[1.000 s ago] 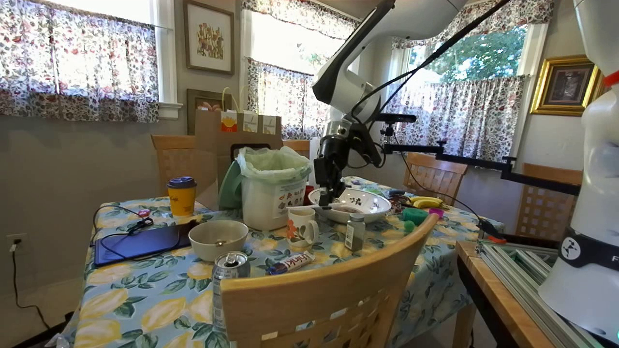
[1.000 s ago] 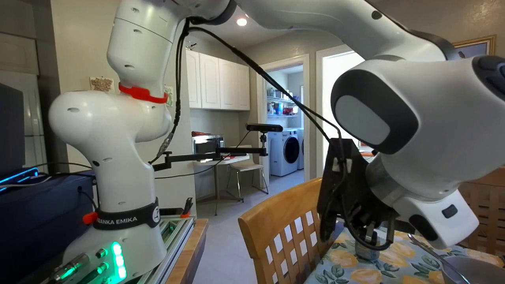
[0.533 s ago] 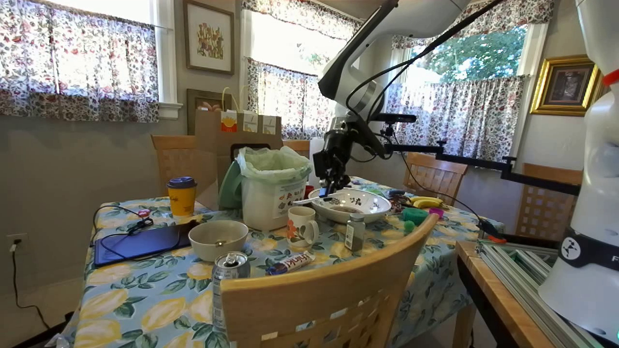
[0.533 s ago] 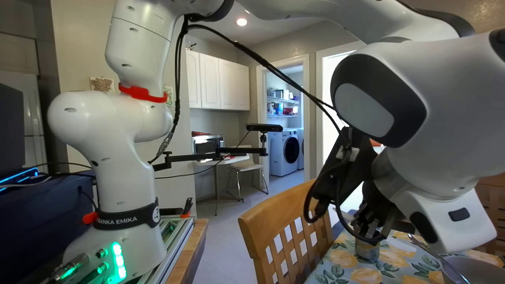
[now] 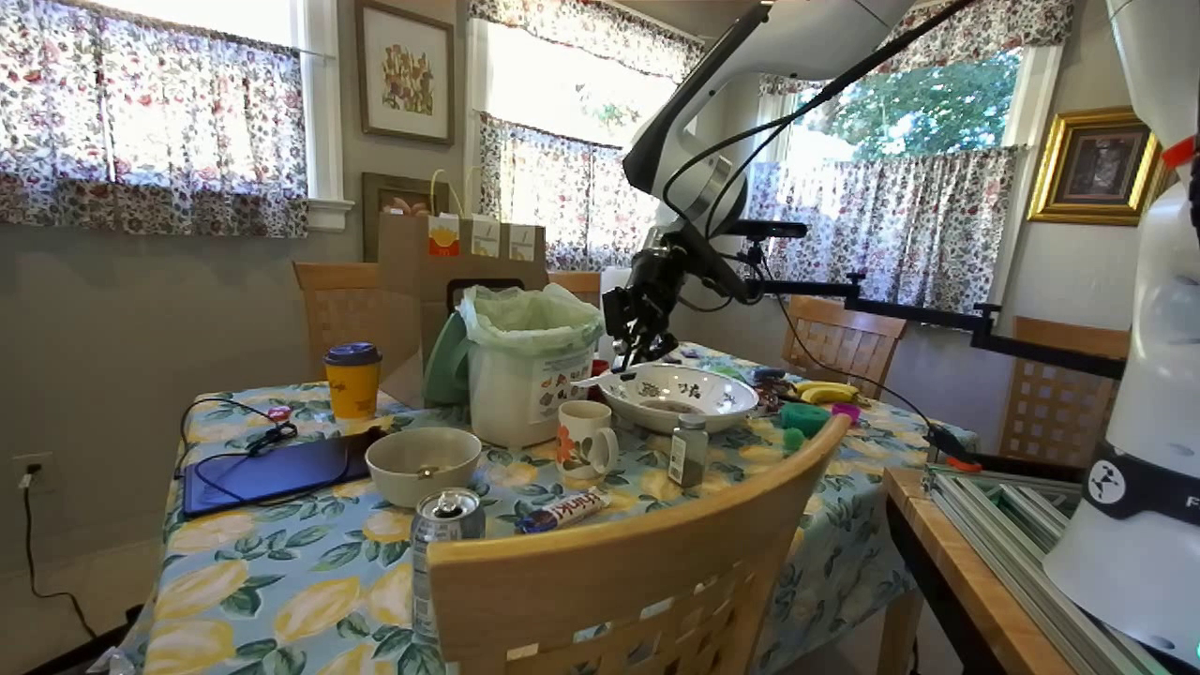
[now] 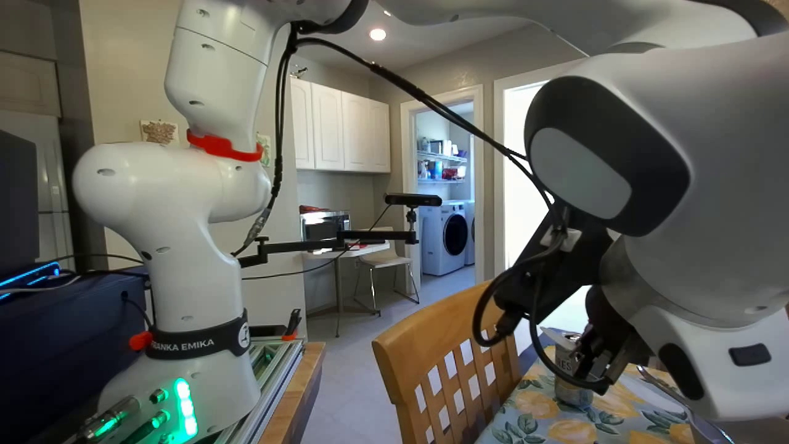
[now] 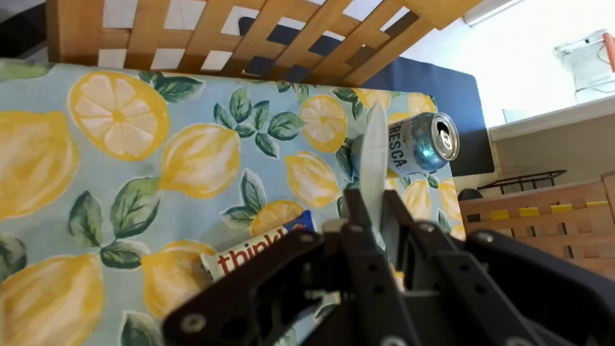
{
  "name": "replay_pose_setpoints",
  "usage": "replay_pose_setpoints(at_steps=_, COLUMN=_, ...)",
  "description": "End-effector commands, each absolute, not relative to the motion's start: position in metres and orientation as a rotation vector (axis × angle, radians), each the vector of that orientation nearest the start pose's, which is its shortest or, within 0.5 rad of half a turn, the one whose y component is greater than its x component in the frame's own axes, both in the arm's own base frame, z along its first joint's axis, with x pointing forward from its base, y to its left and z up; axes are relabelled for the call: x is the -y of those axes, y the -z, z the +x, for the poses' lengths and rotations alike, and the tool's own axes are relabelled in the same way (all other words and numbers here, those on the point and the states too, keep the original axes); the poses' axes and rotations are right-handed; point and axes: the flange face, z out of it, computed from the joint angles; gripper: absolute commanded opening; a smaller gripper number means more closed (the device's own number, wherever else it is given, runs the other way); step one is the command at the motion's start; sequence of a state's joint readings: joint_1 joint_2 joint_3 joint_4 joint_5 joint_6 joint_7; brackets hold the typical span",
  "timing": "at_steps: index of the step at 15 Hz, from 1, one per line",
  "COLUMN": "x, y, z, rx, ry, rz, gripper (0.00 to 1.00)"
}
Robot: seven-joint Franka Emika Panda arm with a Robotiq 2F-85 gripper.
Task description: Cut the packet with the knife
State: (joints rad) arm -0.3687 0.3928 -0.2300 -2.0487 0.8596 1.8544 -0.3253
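My fingers are pinching the knife, and its pale blade is jutting out beyond their tips. I am holding it raised, while the think! packet is lying lower, on the cloth-covered table, apart from fingers and knife alike. In the wrist view it is slanting to the left of my fingers, its blue end being nearest them, and I am hiding part of it. In an exterior view it is lying near the mug.

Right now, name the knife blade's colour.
Whitish; the knife blade shows best in the wrist view.
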Motion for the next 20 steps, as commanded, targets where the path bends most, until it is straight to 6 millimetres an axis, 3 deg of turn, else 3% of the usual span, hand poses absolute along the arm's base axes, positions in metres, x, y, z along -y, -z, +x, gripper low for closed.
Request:
replay_pose_setpoints(at_steps=1, x=0.280, y=-0.227, z=0.492, rx=-0.968, ry=-0.204, rz=-2.104, gripper=0.03)
replay_pose_setpoints(at_steps=9, x=0.320, y=-0.200, z=0.500, rx=-1.113, ry=-0.222, rz=-2.039, gripper=0.03)
replay_pose_setpoints(at_steps=20, x=0.332, y=-0.159, z=0.516, rx=-1.220, ry=-0.311, rz=-1.998, gripper=0.03)
